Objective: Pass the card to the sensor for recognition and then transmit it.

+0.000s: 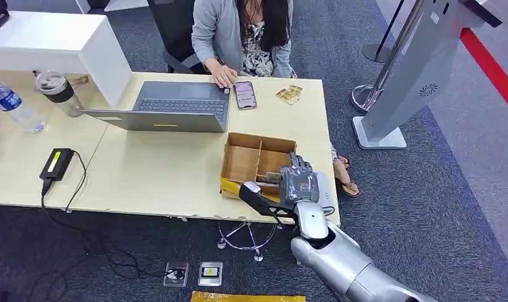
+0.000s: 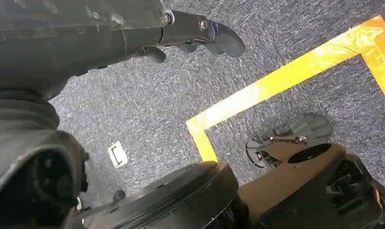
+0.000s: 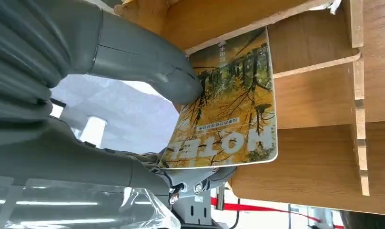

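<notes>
A yellow hotel card point(image 3: 228, 105) printed with trees stands inside the cardboard box point(image 1: 242, 165), against a wooden divider point(image 3: 319, 67). My right hand point(image 1: 300, 182) reaches into the box's front right compartment. Its thumb point(image 3: 171, 78) presses on the card's printed face and its fingers point(image 3: 200, 174) lie under the card's edge, so it pinches the card. A grey kiosk point(image 1: 421, 75) with a round dotted patch stands on the carpet to the right of the table. My left hand point(image 2: 200, 33) hangs over the floor, fingers loose and holding nothing.
A person point(image 1: 242, 31) sits at the far side of the table point(image 1: 151, 176) behind a laptop point(image 1: 170, 107), with a phone point(image 1: 244, 94) and gold cards point(image 1: 289, 94) nearby. At the left lie a charger point(image 1: 56, 162), a flask point(image 1: 58, 91) and a bottle point(image 1: 12, 104). Yellow tape point(image 2: 276, 81) marks the floor.
</notes>
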Tool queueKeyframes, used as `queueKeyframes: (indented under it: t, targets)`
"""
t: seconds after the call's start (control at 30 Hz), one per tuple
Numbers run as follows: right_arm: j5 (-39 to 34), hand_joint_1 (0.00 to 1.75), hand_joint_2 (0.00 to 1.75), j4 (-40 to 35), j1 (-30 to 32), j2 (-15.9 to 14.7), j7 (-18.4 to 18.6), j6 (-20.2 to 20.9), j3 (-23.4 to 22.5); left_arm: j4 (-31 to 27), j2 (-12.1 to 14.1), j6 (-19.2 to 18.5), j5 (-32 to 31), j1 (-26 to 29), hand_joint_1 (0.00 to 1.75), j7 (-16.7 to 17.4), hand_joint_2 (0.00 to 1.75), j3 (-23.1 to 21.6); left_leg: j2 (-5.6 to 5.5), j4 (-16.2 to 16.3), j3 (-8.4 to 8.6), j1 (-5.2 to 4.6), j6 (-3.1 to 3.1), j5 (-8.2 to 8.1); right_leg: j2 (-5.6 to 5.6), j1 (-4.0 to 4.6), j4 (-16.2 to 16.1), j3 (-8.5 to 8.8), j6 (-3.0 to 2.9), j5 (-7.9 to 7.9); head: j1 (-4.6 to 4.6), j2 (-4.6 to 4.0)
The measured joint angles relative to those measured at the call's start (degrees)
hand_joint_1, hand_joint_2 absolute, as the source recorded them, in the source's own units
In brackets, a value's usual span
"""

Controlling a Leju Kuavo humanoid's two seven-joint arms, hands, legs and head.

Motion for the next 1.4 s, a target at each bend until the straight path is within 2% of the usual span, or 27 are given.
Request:
queueKeyframes:
  t: [0.33,0.8,1.4]
  targets:
    - [-0.74,1.75,1.75,-0.55,-0.76,-0.02,0.63,-0.24,0.04,0.0,0.0,-0.35,-0.55,-0.29,0.0,0.2,0.0,0.02,0.0,0.0,-0.01,0.0,0.0,0.0,0.0,0.0,0.01,-0.01,0.0,0.0,0.0,0.0]
    - [-0.79,1.75,1.75,-5.44,-2.42,-1.16,2.34,0.16,0.0,0.0,0.0,-0.79,-1.55,-0.63,0.0,0.2,0.0,0.0,0.0,0.01,-0.02,0.0,0.0,0.0,0.0,0.0,0.0,-0.04,0.0,0.0,0.0,0.0]
    - [-2.1,1.75,1.75,-6.01,-0.2,-2.99,2.56,0.77,-0.07,0.0,0.0,-2.14,-2.8,-1.68,0.0,1.05,0.0,0.0,0.0,0.01,-0.02,0.0,0.0,0.0,0.01,0.0,0.0,-0.05,0.0,0.0,0.0,0.0]
